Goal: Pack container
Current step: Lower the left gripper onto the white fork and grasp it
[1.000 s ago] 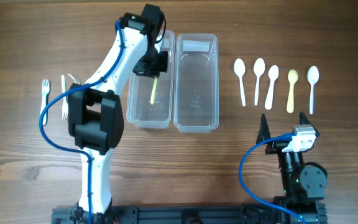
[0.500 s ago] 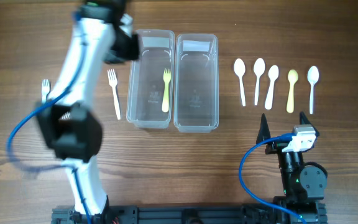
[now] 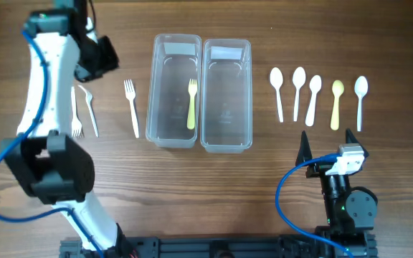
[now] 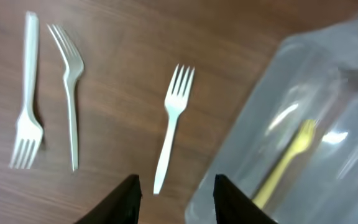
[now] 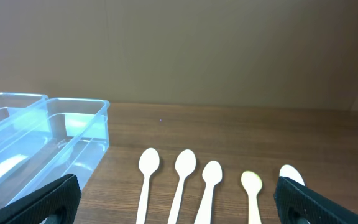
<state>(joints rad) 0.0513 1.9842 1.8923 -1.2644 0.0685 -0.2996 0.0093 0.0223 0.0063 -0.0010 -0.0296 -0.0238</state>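
Two clear containers stand side by side: the left one [image 3: 173, 89] holds a yellow fork [image 3: 191, 104], the right one [image 3: 226, 93] holds nothing. Four white forks lie left of them: one [image 3: 131, 106] beside the left container, three more [image 3: 88, 109] [image 3: 74, 115] farther left. My left gripper [image 3: 95, 57] is open and empty, above the table near the far-left forks. In the left wrist view the forks [image 4: 174, 124] [image 4: 69, 87] [image 4: 27, 121], the container [image 4: 303, 124] and the yellow fork [image 4: 288, 162] show beyond the gripper [image 4: 176, 196]. My right gripper [image 3: 326, 140] is open and empty, near the table's front.
Several spoons lie in a row right of the containers: white ones [image 3: 277, 92] [image 3: 298, 89] [image 3: 313, 97] [image 3: 361, 100] and a yellow one [image 3: 336, 102]. They also show in the right wrist view [image 5: 148, 180] [image 5: 248, 190]. Blue cables run along both arms.
My left arm let go of the yellow fork into the left container, then swung left, away from the containers, to above the white forks. The right arm has not moved.
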